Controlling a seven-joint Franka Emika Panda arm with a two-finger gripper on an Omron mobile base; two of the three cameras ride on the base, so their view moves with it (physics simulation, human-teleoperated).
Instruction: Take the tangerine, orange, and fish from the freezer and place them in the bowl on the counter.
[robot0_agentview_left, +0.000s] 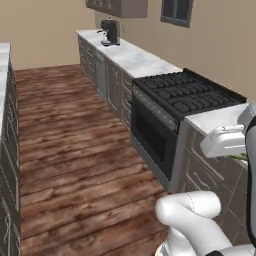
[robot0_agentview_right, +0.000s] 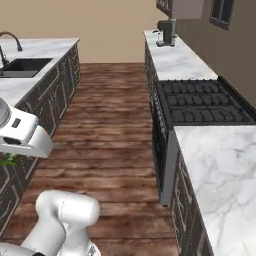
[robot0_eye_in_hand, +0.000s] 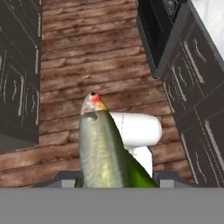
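A long green-silver fish (robot0_eye_in_hand: 103, 148) with a red-orange mouth stands up between my fingers in the hand view, head pointing away over the floor. My gripper (robot0_eye_in_hand: 114, 180) is shut on the fish. From the base views the white hand (robot0_agentview_left: 225, 142) hangs beside the marble counter (robot0_agentview_left: 220, 117), and a green tip of the fish (robot0_agentview_right: 7, 161) pokes out under it. The same counter (robot0_agentview_right: 220, 170) runs along the right. The tangerine, orange, bowl and freezer are out of view.
A black stove (robot0_agentview_left: 187, 95) with an oven below sits in the counter run. A coffee machine (robot0_agentview_left: 110, 31) stands at the far end. A second counter with a sink (robot0_agentview_right: 20, 67) lies opposite. Wooden floor (robot0_agentview_left: 75, 150) runs between them.
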